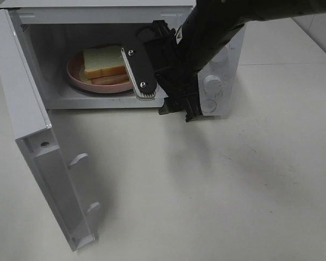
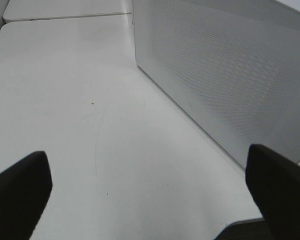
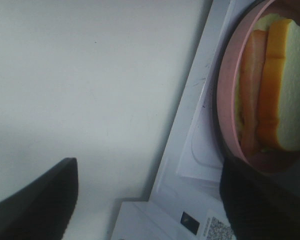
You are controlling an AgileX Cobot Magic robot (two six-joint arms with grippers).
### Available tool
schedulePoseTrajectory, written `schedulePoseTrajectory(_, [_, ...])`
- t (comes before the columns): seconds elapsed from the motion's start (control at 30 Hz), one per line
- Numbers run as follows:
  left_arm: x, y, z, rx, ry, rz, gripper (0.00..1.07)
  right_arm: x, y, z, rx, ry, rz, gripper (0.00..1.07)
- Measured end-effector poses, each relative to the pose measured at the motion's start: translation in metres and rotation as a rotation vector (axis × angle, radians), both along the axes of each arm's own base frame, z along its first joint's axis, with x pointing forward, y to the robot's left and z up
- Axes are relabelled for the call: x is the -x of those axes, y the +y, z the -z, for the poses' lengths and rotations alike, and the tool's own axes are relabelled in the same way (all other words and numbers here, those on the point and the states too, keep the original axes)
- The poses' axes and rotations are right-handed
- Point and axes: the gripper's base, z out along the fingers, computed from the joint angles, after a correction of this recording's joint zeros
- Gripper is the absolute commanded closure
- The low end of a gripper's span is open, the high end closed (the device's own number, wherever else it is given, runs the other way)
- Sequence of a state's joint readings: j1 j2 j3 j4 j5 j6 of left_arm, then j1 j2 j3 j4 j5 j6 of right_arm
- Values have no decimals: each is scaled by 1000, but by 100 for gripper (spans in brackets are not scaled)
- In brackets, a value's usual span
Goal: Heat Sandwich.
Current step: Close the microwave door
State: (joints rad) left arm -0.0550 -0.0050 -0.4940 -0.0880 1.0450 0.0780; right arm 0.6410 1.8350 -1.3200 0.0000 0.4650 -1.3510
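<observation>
The sandwich [image 1: 104, 61], pale bread with an orange-brown layer, lies on a round pink plate [image 1: 76, 76] inside the open microwave [image 1: 220, 54]. My right gripper [image 1: 160, 95] is at the oven's mouth, just right of the plate, open and holding nothing. One finger [image 1: 138, 70] reaches inside beside the plate; the other hangs in front of the sill. The right wrist view shows the sandwich [image 3: 285, 85] and plate [image 3: 227, 100] close ahead of the open right gripper [image 3: 150, 170]. My left gripper [image 2: 147, 157] is open over bare table beside the microwave's perforated wall [image 2: 230, 75]; it is outside the high view.
The microwave door [image 1: 32, 125] stands swung wide open to the front left, over the table. Two white dials [image 1: 212, 84] sit on the control panel behind my right arm. White tabletop [image 1: 217, 185] spreads in front and to the right.
</observation>
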Motion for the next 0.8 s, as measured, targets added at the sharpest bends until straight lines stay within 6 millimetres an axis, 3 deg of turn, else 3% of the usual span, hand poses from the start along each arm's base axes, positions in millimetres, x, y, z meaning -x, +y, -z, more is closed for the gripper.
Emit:
schedulePoseTrajectory(0.53, [0, 0, 0, 0, 0, 0, 9, 53, -40, -18, -39, 46, 85, 31])
schedulePoseTrajectory(0.8, [0, 0, 0, 0, 0, 0, 9, 84, -62, -24, -116, 101, 232, 31])
